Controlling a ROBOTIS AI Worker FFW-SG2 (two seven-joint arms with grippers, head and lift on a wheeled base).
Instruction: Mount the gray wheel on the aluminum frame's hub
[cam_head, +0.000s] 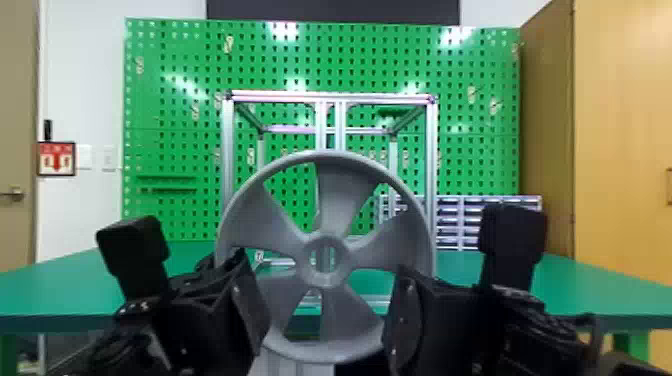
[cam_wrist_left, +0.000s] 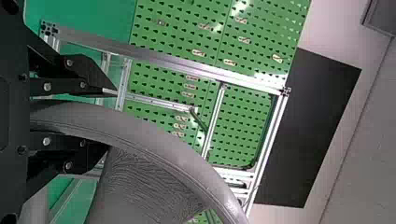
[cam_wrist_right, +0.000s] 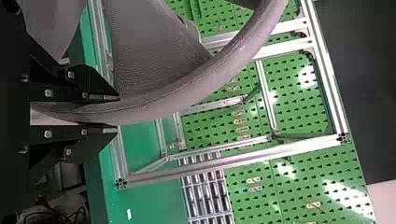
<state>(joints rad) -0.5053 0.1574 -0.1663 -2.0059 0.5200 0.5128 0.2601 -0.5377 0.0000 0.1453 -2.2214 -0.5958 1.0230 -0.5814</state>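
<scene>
Left gripper (cam_wrist_left: 112, 120) and right gripper (cam_wrist_right: 117, 113) clamp the gray wheel (cam_head: 326, 241); I should advance both evenly, square to the aluminum frame (cam_head: 340, 125).

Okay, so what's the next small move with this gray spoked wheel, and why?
Probably ease the wheel forward toward the silver aluminum frame: the left hand and right hand grip opposite sides of its rim, it stands upright facing the frame, and silver metal shows through its center hole, suggesting rough alignment.
</scene>
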